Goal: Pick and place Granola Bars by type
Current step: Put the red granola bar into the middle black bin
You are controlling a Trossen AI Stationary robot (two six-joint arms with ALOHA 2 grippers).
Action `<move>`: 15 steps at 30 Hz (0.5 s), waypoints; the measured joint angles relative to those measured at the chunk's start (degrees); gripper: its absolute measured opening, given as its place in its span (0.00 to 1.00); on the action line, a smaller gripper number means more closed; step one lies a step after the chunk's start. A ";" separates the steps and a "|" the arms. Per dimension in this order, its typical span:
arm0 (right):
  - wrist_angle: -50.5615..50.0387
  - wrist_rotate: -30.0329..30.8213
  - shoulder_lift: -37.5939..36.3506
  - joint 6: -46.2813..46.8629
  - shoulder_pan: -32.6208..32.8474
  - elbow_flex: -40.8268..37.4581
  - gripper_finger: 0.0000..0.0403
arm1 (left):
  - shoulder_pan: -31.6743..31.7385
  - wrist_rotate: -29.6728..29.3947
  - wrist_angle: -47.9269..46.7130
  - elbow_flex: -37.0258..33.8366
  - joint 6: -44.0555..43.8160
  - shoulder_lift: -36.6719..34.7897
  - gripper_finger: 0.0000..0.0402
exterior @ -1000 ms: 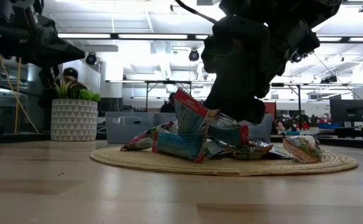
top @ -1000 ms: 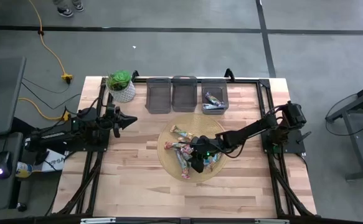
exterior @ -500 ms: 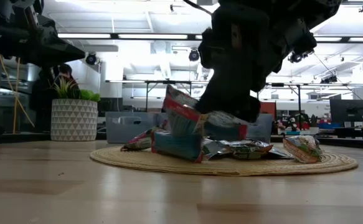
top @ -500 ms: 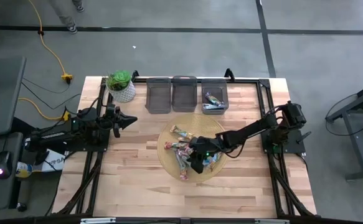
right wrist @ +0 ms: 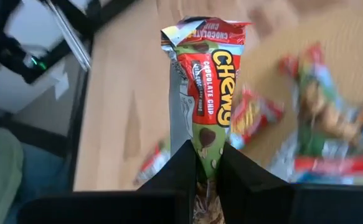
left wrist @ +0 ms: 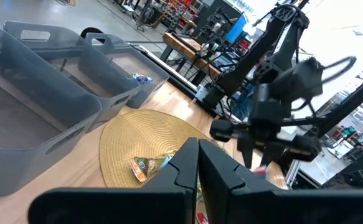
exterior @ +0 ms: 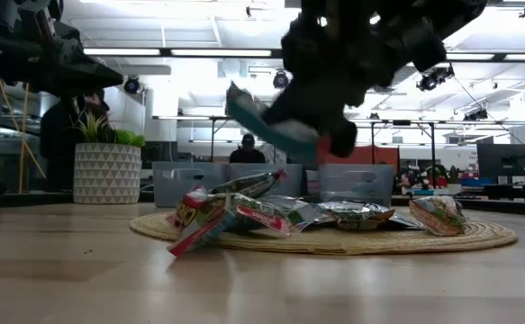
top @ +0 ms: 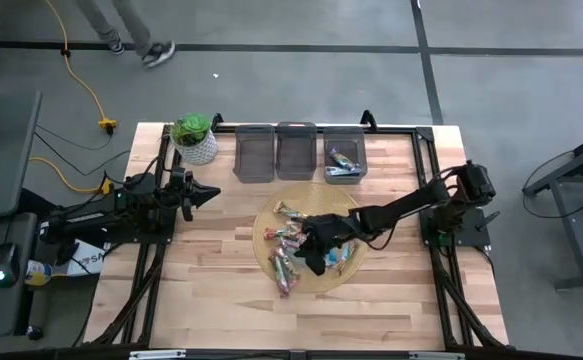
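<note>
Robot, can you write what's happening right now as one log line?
right gripper: shut on Chewy bar, lifted above mat | left gripper: shut, waiting near plant | bins: one holds bars

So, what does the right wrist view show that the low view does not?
Only the right wrist view: the held bar reads "Chewy, chocolate chip". Only the low view: the bar is lifted above the mat, with the plant pot and bins behind. Both: the right end effector shut on that bar.
</note>
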 joint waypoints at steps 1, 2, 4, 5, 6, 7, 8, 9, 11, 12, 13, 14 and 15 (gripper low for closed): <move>0.70 0.17 -0.64 -0.34 -0.44 0.00 0.09 | 0.00 0.00 0.01 0.00 0.00 -0.01 0.02; 1.55 0.24 -1.37 -0.88 -0.84 0.00 0.09 | 0.00 -0.03 -0.01 0.00 0.00 0.01 0.02; 3.79 0.29 -2.85 -2.04 -1.76 0.00 0.08 | 0.01 -0.12 0.01 0.00 0.00 -0.01 0.02; 4.72 0.28 -3.76 -2.83 -2.21 0.00 0.08 | -0.01 -0.20 0.06 0.00 0.01 -0.01 0.02; 5.75 0.34 -4.52 -3.53 -2.71 0.02 0.08 | -0.01 -0.34 0.08 0.00 -0.01 -0.01 0.02; 6.02 0.73 -5.34 -4.29 -3.21 0.33 0.08 | 0.02 -0.36 0.08 0.00 0.01 -0.01 0.02; 5.94 1.20 -6.14 -5.21 -3.70 0.78 0.08 | 0.02 -0.36 0.12 0.00 -0.01 -0.01 0.02; 5.84 1.40 -6.83 -6.56 -4.22 1.37 0.08 | 0.02 -0.36 0.21 0.00 0.00 0.00 0.02; 5.86 2.01 -7.99 -9.39 -5.34 3.11 0.08 | 0.02 -0.36 0.32 0.00 0.00 0.00 0.02; 5.91 2.36 -8.44 -10.78 -5.92 4.17 0.09 | 0.02 -0.37 0.33 0.00 0.00 -0.01 0.02; 5.80 2.34 -8.83 -12.25 -6.53 5.33 0.09 | 0.02 -0.39 0.34 0.00 0.01 -0.01 0.02; 5.26 2.36 -8.92 -13.68 -7.19 6.79 0.09 | 0.02 -0.39 0.33 0.00 0.00 0.00 0.02; 4.36 2.31 -8.92 -15.16 -7.81 8.46 0.09 | 0.02 -0.39 0.36 0.00 0.01 -0.01 0.02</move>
